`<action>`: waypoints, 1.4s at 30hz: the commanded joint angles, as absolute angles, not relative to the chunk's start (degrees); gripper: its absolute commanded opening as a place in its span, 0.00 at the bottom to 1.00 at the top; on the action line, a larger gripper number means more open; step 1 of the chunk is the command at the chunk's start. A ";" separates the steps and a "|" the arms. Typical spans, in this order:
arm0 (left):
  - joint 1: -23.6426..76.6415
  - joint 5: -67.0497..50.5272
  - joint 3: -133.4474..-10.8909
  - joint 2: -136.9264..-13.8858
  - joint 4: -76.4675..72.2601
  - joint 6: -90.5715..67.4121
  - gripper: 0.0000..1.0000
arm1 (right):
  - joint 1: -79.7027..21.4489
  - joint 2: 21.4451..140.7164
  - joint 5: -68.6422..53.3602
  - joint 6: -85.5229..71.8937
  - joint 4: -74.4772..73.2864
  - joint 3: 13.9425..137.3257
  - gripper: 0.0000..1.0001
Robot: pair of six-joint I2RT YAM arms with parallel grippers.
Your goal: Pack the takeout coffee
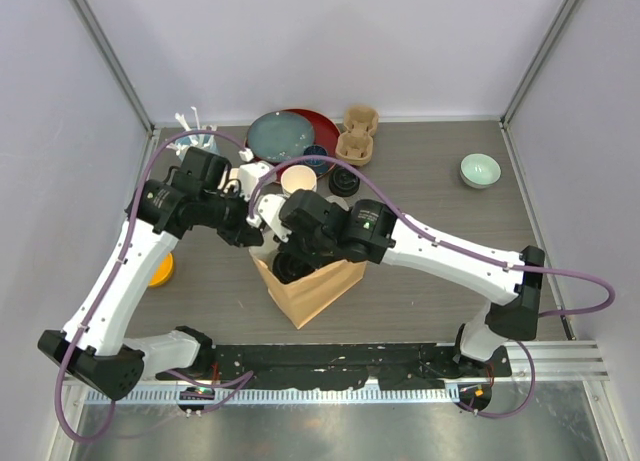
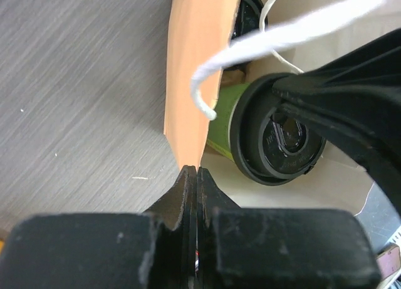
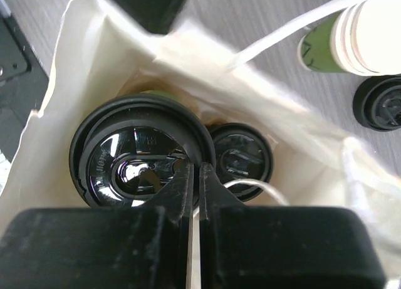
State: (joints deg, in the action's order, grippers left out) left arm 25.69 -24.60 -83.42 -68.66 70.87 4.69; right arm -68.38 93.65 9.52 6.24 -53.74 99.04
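Brown paper bag (image 1: pixel 318 293), top view: stands open mid-table between the two arms, with both wrists crowding its mouth.
Left gripper (image 1: pixel 258 236), top view: at the bag's far-left lip, probably to hold the mouth spread for loading.
Right gripper (image 1: pixel 288 266), top view: reaches down into the opening and partly hides the cups from this view.
Behind the bag, top view: stack of paper cups (image 1: pixel 298 179) and spare lids (image 1: pixel 343 183), both outside the bag.
Bag wall, left wrist view: the left fingers are pressed fully together on the paper edge, pinching it and nothing else.
Green-sided cup (image 2: pixel 224 129), left wrist view: inside the bag just past the pinched wall, tilted, its black lid (image 2: pixel 279 138) facing the camera. A finger of the right arm crosses the lid.
Grip, right wrist view: the fingers are closed, tips meeting on the lid's rim. The cup seems to be carried by that rim so it can be set down inside.
Second lidded cup (image 3: pixel 241 156), right wrist view: deeper in the bag, just beside the held cup. Whether they touch is unclear, and its side colour is hidden.
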 commanded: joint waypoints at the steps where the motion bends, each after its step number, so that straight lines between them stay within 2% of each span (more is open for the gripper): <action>1: 27.33 -27.00 -85.43 -67.59 65.48 4.92 0.00 | -69.17 92.47 4.39 11.42 -51.95 93.18 0.01; 8: 27.25 -29.08 -84.73 -67.85 64.86 5.45 0.00 | -69.26 90.17 3.60 11.16 -50.71 88.95 0.01; 20: 27.33 -36.47 -84.81 -68.03 66.09 7.38 0.00 | -69.26 100.28 1.06 17.31 -53.52 97.38 0.01; 29: 27.42 -38.23 -84.81 -67.85 66.10 7.82 0.00 | -68.03 105.02 -2.37 18.81 -56.60 97.56 0.01; 42: 27.42 -40.34 -85.69 -68.03 66.09 7.21 0.00 | -66.27 109.42 2.46 15.30 -58.71 97.47 0.01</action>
State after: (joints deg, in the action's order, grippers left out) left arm 24.80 -26.65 -83.42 -68.77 69.84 10.35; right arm -66.48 101.51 -1.48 17.69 -58.30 99.02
